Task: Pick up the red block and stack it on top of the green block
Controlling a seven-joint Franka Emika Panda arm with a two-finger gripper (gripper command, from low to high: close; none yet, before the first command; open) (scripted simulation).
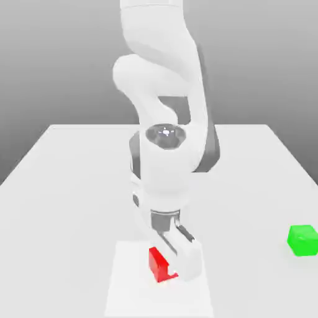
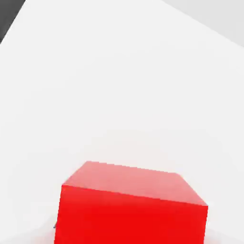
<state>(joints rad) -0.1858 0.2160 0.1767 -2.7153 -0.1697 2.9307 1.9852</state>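
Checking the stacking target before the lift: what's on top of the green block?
Nothing: the green block sits alone on the table with its top bare. Its underside is hidden. The red block is apart, by the gripper.

I'm seeing the red block (image 1: 159, 266) sitting low on the white tabletop near the front edge in the ext. view, a small matte cube w/ plain faces, partly hidden behind a white finger. In the hand view the red block (image 2: 133, 205) is showing its top and one side face. The green block (image 1: 302, 240), same size, is resting flat well apart, toward the ext. view's right.
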